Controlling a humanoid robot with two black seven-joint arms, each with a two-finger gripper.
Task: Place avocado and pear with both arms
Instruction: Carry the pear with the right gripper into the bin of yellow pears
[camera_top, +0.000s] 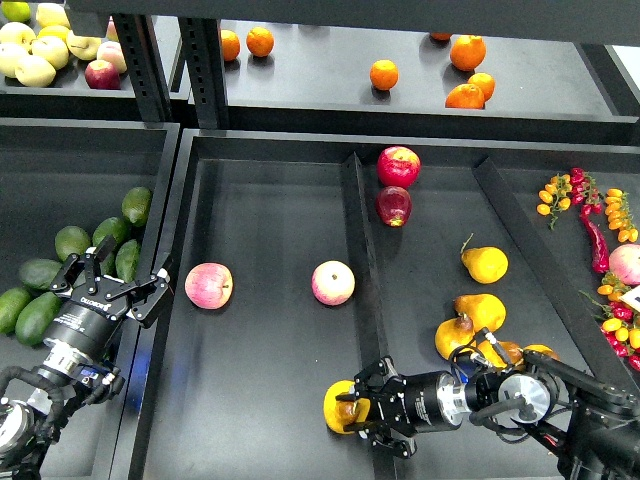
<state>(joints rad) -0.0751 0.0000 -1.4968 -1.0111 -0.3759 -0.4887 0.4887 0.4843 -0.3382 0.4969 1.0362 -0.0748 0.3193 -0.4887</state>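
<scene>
Premises present as a mock grocery produce section: black metal shelving (160, 60) with upright posts carries sloped display trays (270, 330) split by raised dividers, each stocked by type. Sorted stock observed: oranges (467, 52) on the upper shelf, pale green and yellow apples (35, 50) upper left, avocados (72, 242) in the left bin, pears (485, 264) right of centre, and chillies with small tomatoes (595, 225) at far right (a white tag partly visible there).
</scene>
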